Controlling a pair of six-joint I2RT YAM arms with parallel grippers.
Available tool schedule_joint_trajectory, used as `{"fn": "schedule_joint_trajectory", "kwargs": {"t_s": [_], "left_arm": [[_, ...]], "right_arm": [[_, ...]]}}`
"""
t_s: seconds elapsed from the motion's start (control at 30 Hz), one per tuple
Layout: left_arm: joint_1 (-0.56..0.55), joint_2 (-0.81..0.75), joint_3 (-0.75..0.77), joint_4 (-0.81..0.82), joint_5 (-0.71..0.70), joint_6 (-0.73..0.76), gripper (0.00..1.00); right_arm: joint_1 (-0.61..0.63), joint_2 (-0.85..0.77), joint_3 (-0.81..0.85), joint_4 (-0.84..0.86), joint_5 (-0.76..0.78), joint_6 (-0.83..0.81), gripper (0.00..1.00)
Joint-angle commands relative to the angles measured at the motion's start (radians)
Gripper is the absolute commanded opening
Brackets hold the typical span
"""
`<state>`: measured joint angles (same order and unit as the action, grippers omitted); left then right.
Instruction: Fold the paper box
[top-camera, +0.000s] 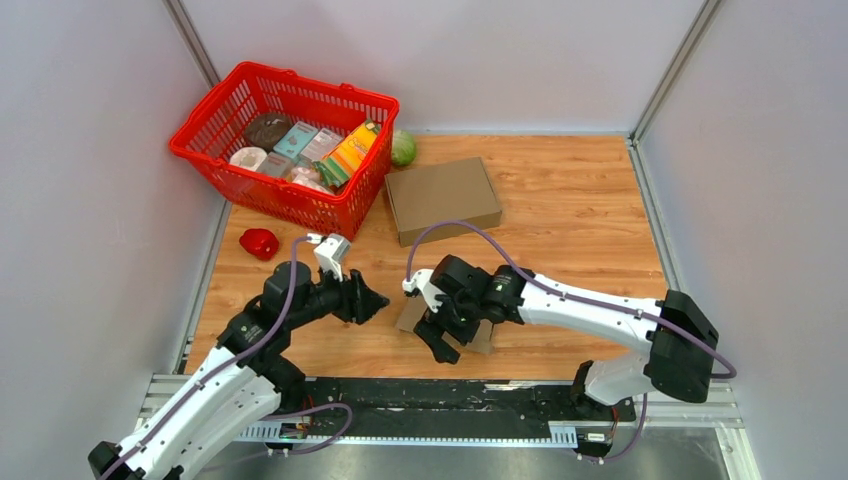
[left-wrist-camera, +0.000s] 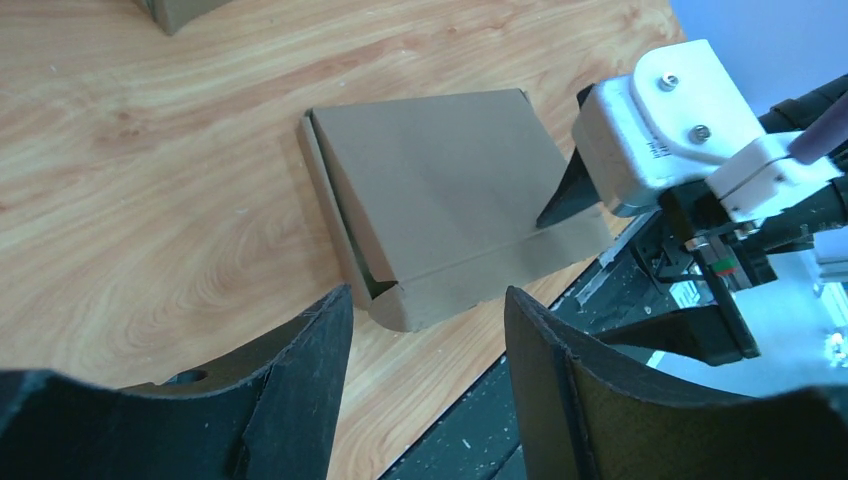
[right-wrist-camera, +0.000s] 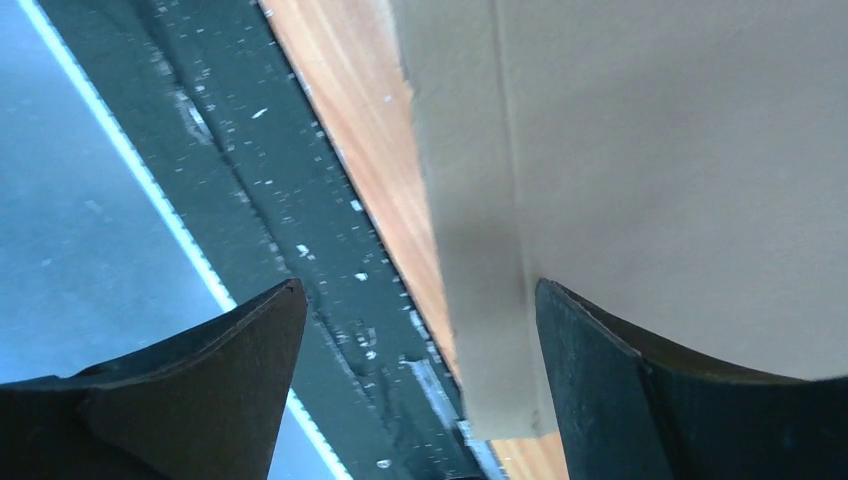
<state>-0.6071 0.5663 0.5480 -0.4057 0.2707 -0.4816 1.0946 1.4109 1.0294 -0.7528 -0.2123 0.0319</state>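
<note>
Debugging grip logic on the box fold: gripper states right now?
Left gripper: open, holding nothing.
Right gripper: open, straddling an edge of the paper box, not clamped.

The table (top-camera: 560, 190) is pale wood-grain, smooth, with a soft sheen. The paper box (left-wrist-camera: 440, 180) is plain brown cardboard, matt, with crisp creases and slightly fibrous cut edges. The closed carton (top-camera: 443, 198) behind it looks like the same dull cardboard. The left tool (left-wrist-camera: 428, 300) and the right tool (right-wrist-camera: 420, 290) have black fingers, apparently matt plastic, with faintly grainy faces. The white housing (left-wrist-camera: 650, 130) on the right arm is smooth, glossy plastic set with small metal screws (left-wrist-camera: 700, 132). The dark rail (right-wrist-camera: 250, 200) is matt and flecked with pale scuffs. The basket (top-camera: 310, 85) is shiny red plastic lattice.
</note>
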Motion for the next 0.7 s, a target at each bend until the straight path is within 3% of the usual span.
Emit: {"fn": "schedule_joint_trajectory", "kwargs": {"t_s": [0.0,0.13,0.2,0.43,0.57,0.67], "left_arm": [[-0.002,0.004,-0.053,0.123,0.031,-0.112,0.62],[-0.002,0.134,-0.007,0.189,0.061,-0.152,0.49],[-0.002,0.231,0.001,0.240,0.146,-0.175,0.42],[-0.013,0.489,-0.066,0.496,0.240,-0.259,0.33],[-0.049,0.602,-0.023,0.420,0.147,-0.183,0.32],[-0.066,0.653,-0.002,0.354,0.095,-0.141,0.28]], "right_arm": [[-0.019,-0.052,-0.052,0.151,-0.130,0.151,0.87],[-0.027,-0.015,-0.057,0.199,-0.113,0.200,0.79],[-0.027,0.025,-0.058,0.216,-0.122,0.207,0.76],[-0.027,0.037,-0.111,0.247,-0.072,0.209,0.74],[-0.064,-0.007,-0.111,0.208,0.016,0.282,0.73],[-0.169,-0.122,-0.164,0.196,0.079,0.469,0.72]]}}
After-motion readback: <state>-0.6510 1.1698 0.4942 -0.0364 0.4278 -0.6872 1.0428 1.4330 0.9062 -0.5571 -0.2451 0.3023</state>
